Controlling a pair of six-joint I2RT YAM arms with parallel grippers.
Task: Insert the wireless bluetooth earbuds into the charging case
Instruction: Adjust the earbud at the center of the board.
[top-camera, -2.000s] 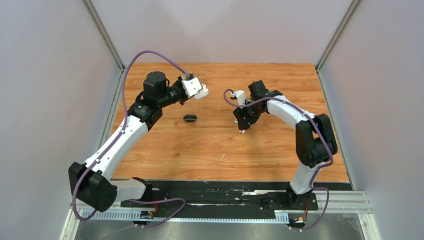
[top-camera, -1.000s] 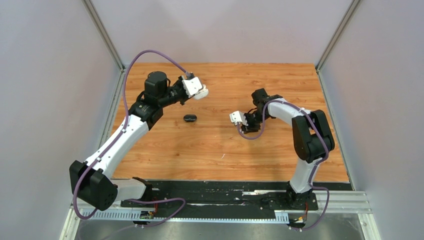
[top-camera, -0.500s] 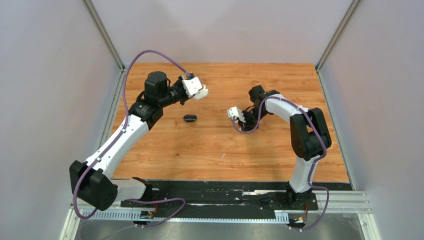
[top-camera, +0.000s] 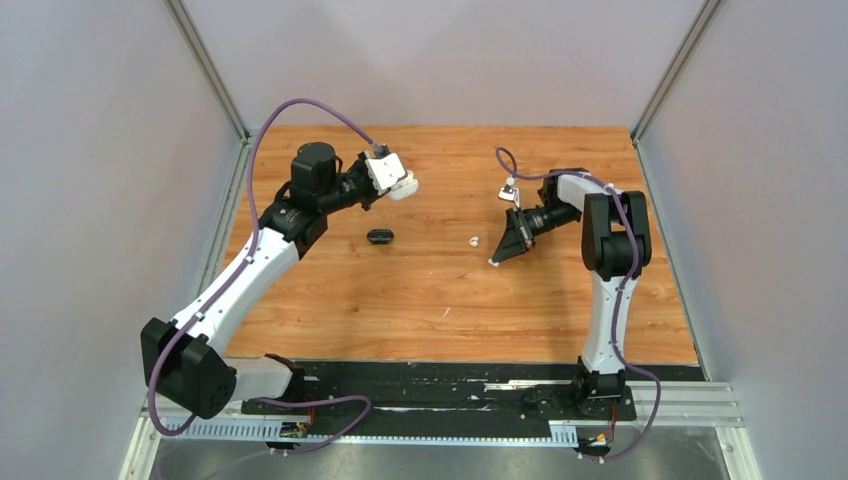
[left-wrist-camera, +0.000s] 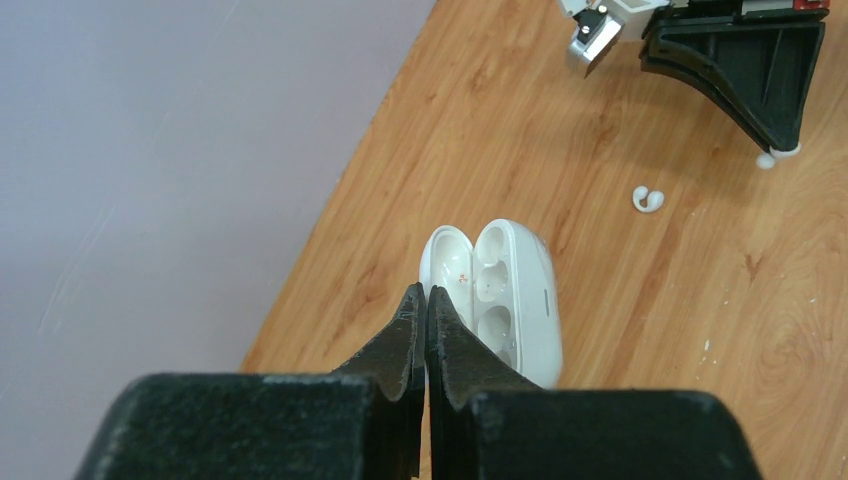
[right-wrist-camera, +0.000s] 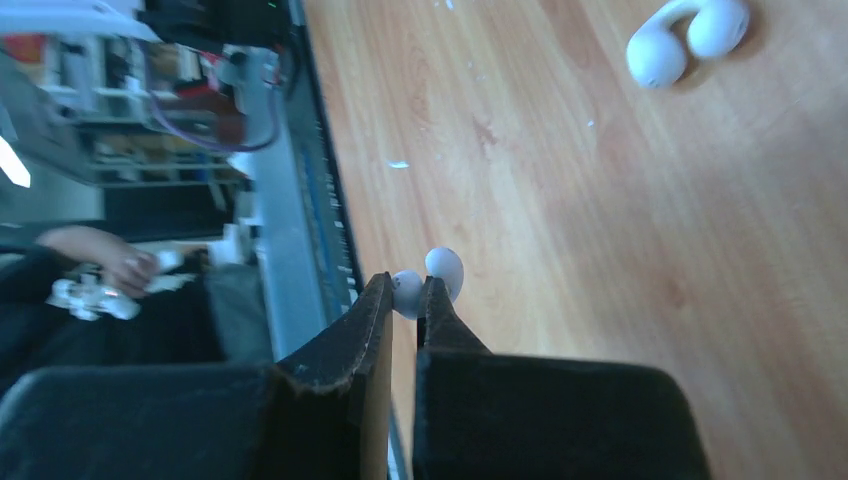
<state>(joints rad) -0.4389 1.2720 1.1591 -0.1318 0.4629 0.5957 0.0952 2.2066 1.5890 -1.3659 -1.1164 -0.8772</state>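
Note:
My left gripper (top-camera: 398, 186) is shut on the lid edge of the open white charging case (left-wrist-camera: 508, 290) and holds it above the back left of the table; the case's two sockets show. A white earbud (right-wrist-camera: 445, 270) is pinched at the very tips of my shut right gripper (right-wrist-camera: 405, 290), which hovers just over the table right of centre (top-camera: 494, 262). A second white earbud (top-camera: 474, 240) lies loose on the wood beside that gripper, and shows as the earbud (left-wrist-camera: 648, 199) and the earbud (right-wrist-camera: 688, 38) in the wrist views.
A small black closed case (top-camera: 380, 237) lies on the wood table below the left gripper. Grey walls close in the table on the left, back and right. The black mounting rail (top-camera: 450, 385) runs along the near edge.
My right gripper has shut on a white earbud, and the wrist has turned and swung right. One white earbud stays on the table. The left arm has not moved.

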